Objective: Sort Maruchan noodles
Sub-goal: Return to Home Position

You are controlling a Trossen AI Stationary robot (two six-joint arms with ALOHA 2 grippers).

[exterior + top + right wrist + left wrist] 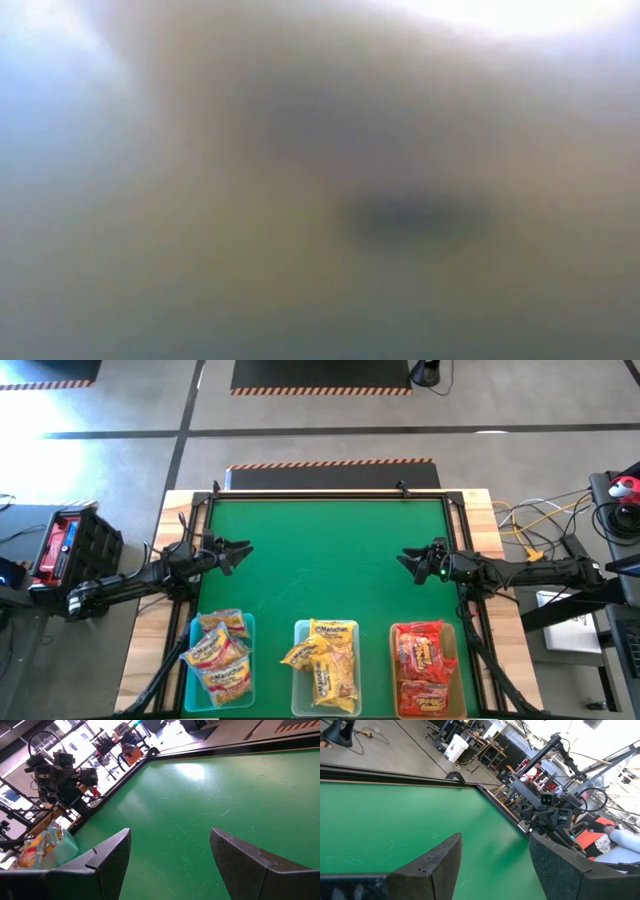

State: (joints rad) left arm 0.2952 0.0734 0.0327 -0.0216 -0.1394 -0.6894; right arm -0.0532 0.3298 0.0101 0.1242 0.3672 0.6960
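Note:
The Maruchan noodles lie in three translucent bins along the table's near edge: orange-yellow packets (220, 653) in the left bin, yellow packets (326, 665) in the middle bin, red packets (424, 665) in the right bin. My left gripper (243, 551) hovers open at the green mat's left edge, level, nothing between its fingers (440, 865). My right gripper (404, 559) hovers open at the mat's right edge, likewise empty (170, 860). In the right wrist view the left bin's packets (37, 847) show beside the other arm.
The green mat (325, 560) lies bare between the two grippers, framed by a black rail (320, 493). The three bins (246, 628) fill the near strip. The low view is blocked by a blurred surface close to the lens. Cables and gear sit beyond the table's right side (560, 520).

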